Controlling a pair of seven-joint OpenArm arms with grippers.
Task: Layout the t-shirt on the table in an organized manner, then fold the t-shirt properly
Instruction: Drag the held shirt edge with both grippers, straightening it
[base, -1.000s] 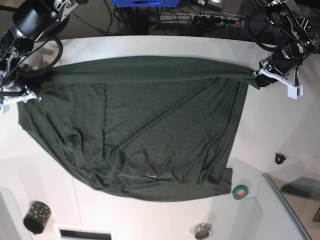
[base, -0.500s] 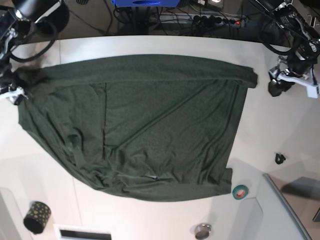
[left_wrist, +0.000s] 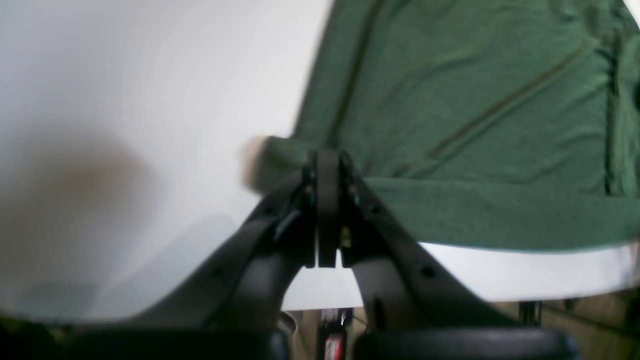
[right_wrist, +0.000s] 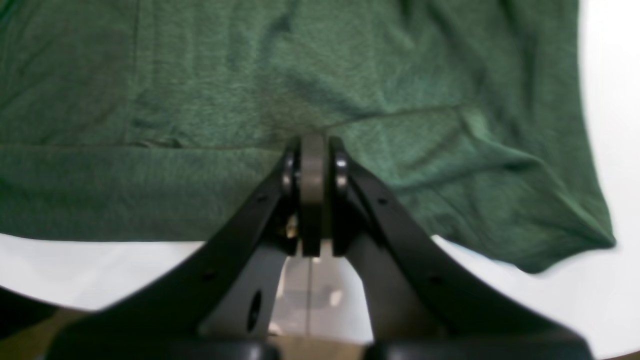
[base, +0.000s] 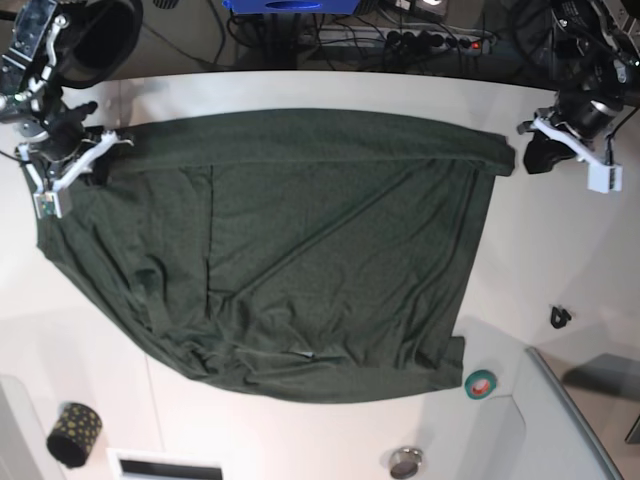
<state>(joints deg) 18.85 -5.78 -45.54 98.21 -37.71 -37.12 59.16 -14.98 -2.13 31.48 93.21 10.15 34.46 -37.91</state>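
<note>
Left wrist: the black metal left gripper (left_wrist: 327, 210) is sitting with its jaws closed together, with no cloth visibly pinched between them. The large dark green knit t-shirt (left_wrist: 440, 110) is spreading beyond the tips and off to one side, its folded strip running away beside the jaws. I can't tell whether the tips are touching it. You're probably tidying that folded edge; if so, open clear of the corner, straddle both layers, go down flat, then close. Coming in shut will likely just push the cloth.

Right wrist: the black right gripper (right_wrist: 312, 200) is also showing closed jaws, over the folded strip. I can't tell whether a pinch of fabric is caught. Folded cloth is lying beside the jaws; smooth it outward before folding further. If you're lifting, check for a snag first and move both arms at matching pace, or the strip may skew.

Base: the shirt is lying on the smooth white table (base: 560, 250), mostly beyond both jaws, lower part rumpled. A teal-and-red tape roll (base: 480, 384) is lying just beside the far corner, and a round metal object (base: 405, 462) is sitting past the hem. You're wanting to keep wide sweeps off both.
</note>
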